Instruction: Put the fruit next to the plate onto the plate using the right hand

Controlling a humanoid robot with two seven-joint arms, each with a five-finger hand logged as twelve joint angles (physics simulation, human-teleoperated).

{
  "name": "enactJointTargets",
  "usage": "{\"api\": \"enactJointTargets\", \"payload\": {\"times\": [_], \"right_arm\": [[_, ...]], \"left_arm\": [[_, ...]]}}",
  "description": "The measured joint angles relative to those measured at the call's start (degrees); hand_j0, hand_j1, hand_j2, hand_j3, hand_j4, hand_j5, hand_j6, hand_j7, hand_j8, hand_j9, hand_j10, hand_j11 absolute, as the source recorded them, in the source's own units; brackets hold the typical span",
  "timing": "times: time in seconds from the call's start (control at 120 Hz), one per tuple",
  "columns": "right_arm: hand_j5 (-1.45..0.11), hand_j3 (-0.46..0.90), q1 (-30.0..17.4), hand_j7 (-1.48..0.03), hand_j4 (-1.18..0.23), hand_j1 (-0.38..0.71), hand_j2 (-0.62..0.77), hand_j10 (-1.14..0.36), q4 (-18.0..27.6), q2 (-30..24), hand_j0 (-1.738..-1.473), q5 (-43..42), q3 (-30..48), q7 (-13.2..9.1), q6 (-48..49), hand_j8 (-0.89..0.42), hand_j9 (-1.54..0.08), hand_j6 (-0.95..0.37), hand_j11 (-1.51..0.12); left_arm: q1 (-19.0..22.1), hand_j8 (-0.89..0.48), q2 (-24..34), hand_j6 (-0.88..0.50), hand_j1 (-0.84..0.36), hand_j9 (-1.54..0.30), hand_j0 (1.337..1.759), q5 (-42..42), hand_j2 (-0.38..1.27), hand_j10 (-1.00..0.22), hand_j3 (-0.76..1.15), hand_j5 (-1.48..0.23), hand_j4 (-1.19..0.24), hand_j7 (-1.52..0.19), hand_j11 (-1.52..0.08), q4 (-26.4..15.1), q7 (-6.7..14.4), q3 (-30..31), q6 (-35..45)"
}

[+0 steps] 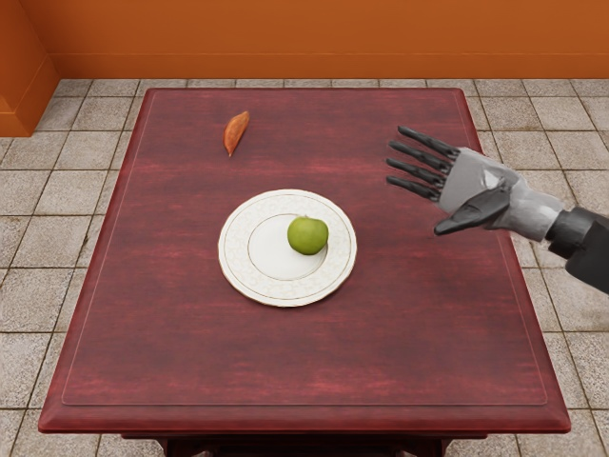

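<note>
In the head view, a dark red wooden table [171,333] filled most of the scene, standing on a floor of grey stone tiles [57,190] with an orange wall [285,29] along the far side. A round white plate [229,249] lay flat near the middle of the table. The fruit, a green apple [307,234], sat on the plate, in its inner well and a little right of the plate's centre, resting on the white surface and inside the rim.

The right hand [463,183] came in from the right edge on a grey and black arm. It was over the right part of the table, to the right of the plate and somewhat farther back, clearly apart from both plate and apple. Its four dark fingers [419,157] were stretched straight and spread, pointing left, and the thumb [471,217] stuck out below them toward the near side. The hand was wide and held nothing.

Toward the far left of the table, well apart from the plate, lay a small, tapered, orange-brown vegetable [236,131], set at a slant on the bare wood.
</note>
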Motion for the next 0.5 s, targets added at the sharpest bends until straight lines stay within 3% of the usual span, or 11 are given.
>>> {"api": "enactJointTargets", "payload": {"times": [0.317, 0.5], "right_arm": [[0.0, 0.0, -7.1, 0.0, 0.0, -0.35, 0.0, 0.0, -4.5, 0.0, -1.658, 3.1, 13.5, 0.0, 0.2, 0.0, 0.0, 0.0, 0.0], [0.0, 0.0, -8.4, 0.0, 0.0, -0.35, 0.0, 0.0, -4.9, 0.0, -1.658, 3.3, 16.2, 0.0, 0.2, 0.0, 0.0, 0.0, 0.0]], "left_arm": [[0.0, -0.01, 0.0, -0.01, 0.34, -0.01, 1.658, 0.0, 0.0, -0.01, 0.0, -0.01, -0.01, -0.01, -0.01, 0.2, 0.0, 0.0, 0.0], [0.0, -0.01, 0.0, -0.01, 0.34, -0.01, 1.658, 0.0, 0.0, -0.01, 0.0, -0.01, -0.01, -0.01, -0.01, 0.2, 0.0, -0.1, 0.0]]}}
